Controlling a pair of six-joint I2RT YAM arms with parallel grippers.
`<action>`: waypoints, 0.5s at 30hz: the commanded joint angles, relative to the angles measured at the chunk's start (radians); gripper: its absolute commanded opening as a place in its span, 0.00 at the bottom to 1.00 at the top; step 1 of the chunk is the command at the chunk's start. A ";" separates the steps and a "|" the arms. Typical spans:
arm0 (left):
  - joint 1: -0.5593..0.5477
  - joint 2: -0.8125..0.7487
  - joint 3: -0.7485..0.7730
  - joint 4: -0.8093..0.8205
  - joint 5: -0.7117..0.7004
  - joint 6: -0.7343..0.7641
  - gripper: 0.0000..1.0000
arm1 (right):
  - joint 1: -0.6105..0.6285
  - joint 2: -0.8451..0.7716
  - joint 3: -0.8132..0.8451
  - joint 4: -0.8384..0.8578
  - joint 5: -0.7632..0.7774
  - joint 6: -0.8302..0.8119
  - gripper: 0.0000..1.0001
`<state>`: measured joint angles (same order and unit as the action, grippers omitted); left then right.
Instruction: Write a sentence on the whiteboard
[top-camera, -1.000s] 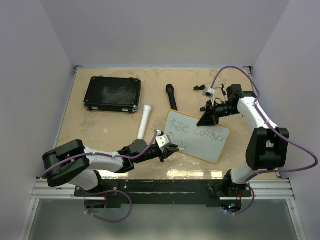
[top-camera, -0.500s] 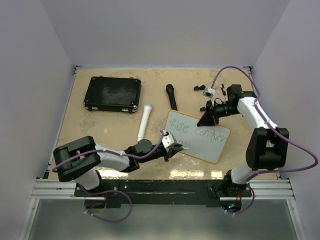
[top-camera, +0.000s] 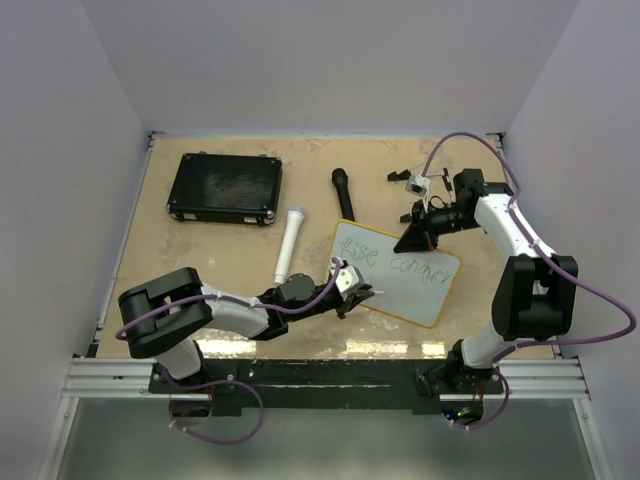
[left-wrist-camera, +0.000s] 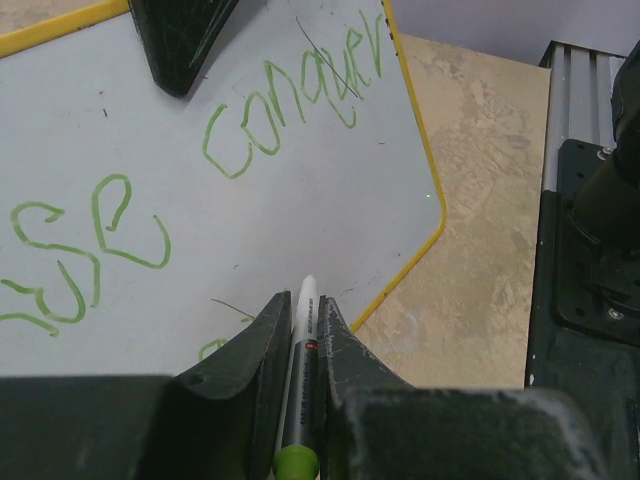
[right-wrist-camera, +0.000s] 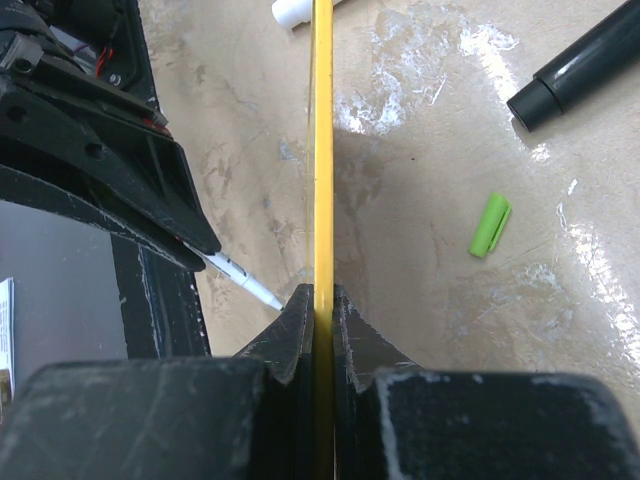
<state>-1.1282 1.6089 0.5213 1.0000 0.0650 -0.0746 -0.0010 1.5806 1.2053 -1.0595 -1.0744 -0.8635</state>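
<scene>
The whiteboard (top-camera: 395, 272) lies turned at a slant, right of the middle of the surface (top-camera: 220, 265). Green writing (left-wrist-camera: 290, 110) runs across its upper part, with a few strokes of a second line below. The right tool (right-wrist-camera: 320, 296) is clamped on the yellow rim at the far edge. From its own camera the board shows edge-on, so I cannot tell whether it lies flat or is tipped. The left tool (left-wrist-camera: 305, 305) is closed on a pen (left-wrist-camera: 300, 360), whose white tip is over the board's near-left part; I cannot tell if it touches.

The board's near corner comes close to the metal rail (left-wrist-camera: 590, 150) at the surface's near edge. To its left, bare surface opens toward a white tube (top-camera: 291, 243) and a black case (top-camera: 225, 188) at the far left. A black microphone (top-camera: 343, 193) lies just beyond the far-left corner, and a green cap (right-wrist-camera: 490, 224) rests apart from the rim.
</scene>
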 joint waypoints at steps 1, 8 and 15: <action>-0.005 0.025 0.046 0.014 0.006 0.035 0.00 | 0.004 -0.036 -0.009 0.062 0.001 -0.048 0.00; -0.005 0.052 0.074 -0.011 0.002 0.047 0.00 | 0.004 -0.037 -0.010 0.061 0.001 -0.048 0.00; -0.005 0.063 0.075 -0.009 -0.031 0.047 0.00 | 0.004 -0.037 -0.009 0.059 0.001 -0.049 0.00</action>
<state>-1.1282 1.6661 0.5652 0.9539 0.0593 -0.0547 -0.0010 1.5806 1.2045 -1.0576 -1.0748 -0.8627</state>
